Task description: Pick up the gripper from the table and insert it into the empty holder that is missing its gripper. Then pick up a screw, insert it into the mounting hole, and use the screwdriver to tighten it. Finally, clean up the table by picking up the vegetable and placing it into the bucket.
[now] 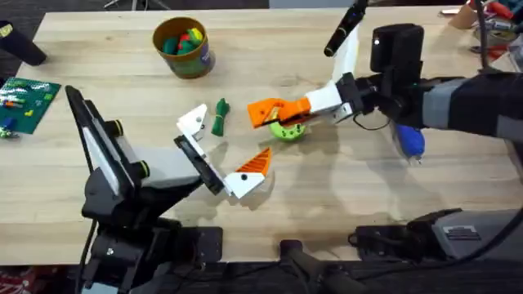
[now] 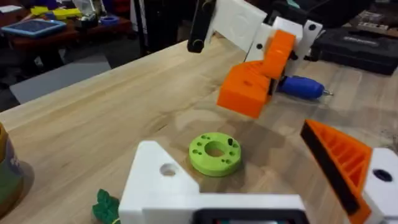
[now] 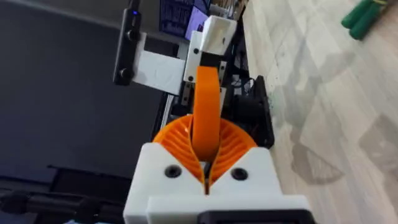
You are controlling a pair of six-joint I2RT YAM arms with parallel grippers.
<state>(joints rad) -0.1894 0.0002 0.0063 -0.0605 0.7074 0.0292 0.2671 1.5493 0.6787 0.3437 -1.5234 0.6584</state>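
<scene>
My right gripper [image 1: 288, 111] is shut on the gripper [image 1: 263, 112], a small orange wedge held well above the table [image 1: 122, 82] near its middle. In the right wrist view the orange ribbed pads [image 3: 177, 140] clamp the wedge [image 3: 205, 106]. In the left wrist view it [image 2: 245, 93] hangs beyond a lime disc. My left gripper [image 1: 222, 147] stands open; its empty white holder [image 1: 194, 120] [image 2: 161, 180] is left of the wedge, and its twin bracket carries an orange triangle [image 1: 255, 162]. The dark green vegetable [image 1: 221, 117] lies beside the holder. The blue screwdriver [image 1: 409, 140] lies at the right. The bucket [image 1: 181, 45] stands far left.
A lime green disc with holes [image 1: 288, 129] lies right under the held wedge. A black and white upright part [image 1: 345, 37] rises behind the right arm. A green board [image 1: 24, 102] sits at the left edge. The bucket holds colourful toys.
</scene>
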